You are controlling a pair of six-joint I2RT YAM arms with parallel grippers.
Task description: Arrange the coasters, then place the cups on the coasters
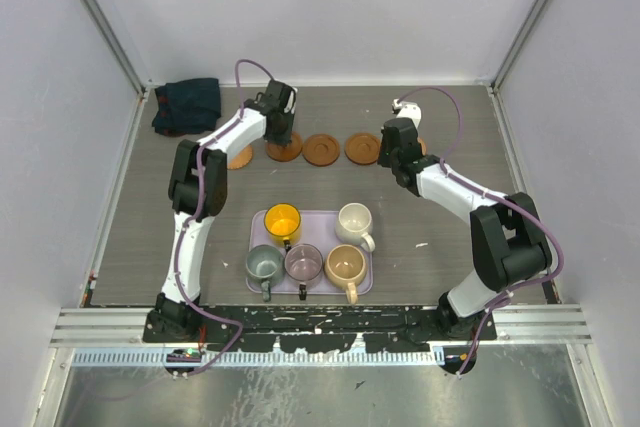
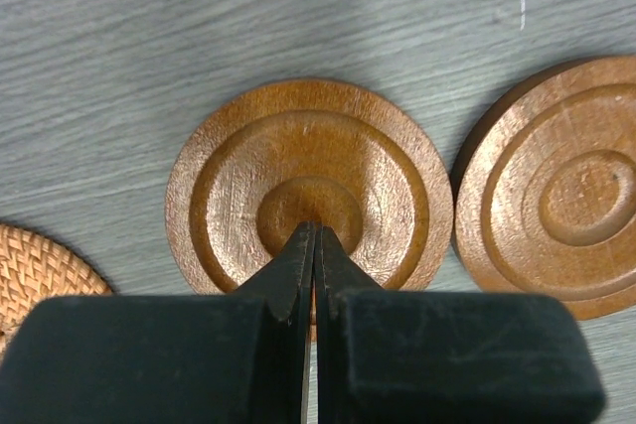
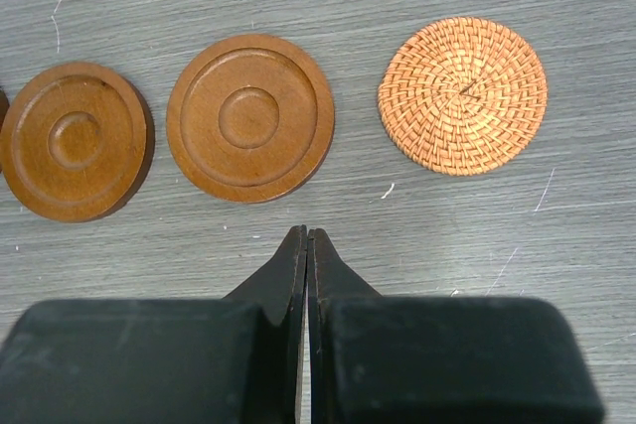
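Observation:
Three brown rimmed coasters (image 1: pixel 322 149) lie in a row at the back of the table, with a woven tan coaster (image 1: pixel 240 158) at the left end. My left gripper (image 1: pixel 283 139) is shut, its tips (image 2: pixel 314 228) over the centre of the leftmost brown coaster (image 2: pixel 308 141). My right gripper (image 3: pixel 307 233) is shut and empty, just in front of the rightmost brown coaster (image 3: pixel 248 116); a second woven coaster (image 3: pixel 462 94) lies to its right. Several cups stand on the lilac tray (image 1: pixel 318 222): yellow (image 1: pixel 283 220), cream (image 1: pixel 354 220), grey-green (image 1: pixel 264 265), purplish (image 1: pixel 303 262) and tan (image 1: pixel 345 265).
A dark folded cloth (image 1: pixel 187 104) lies in the back left corner. Enclosure walls run along the left, back and right edges of the table. The tray sits near the front between the two arm bases.

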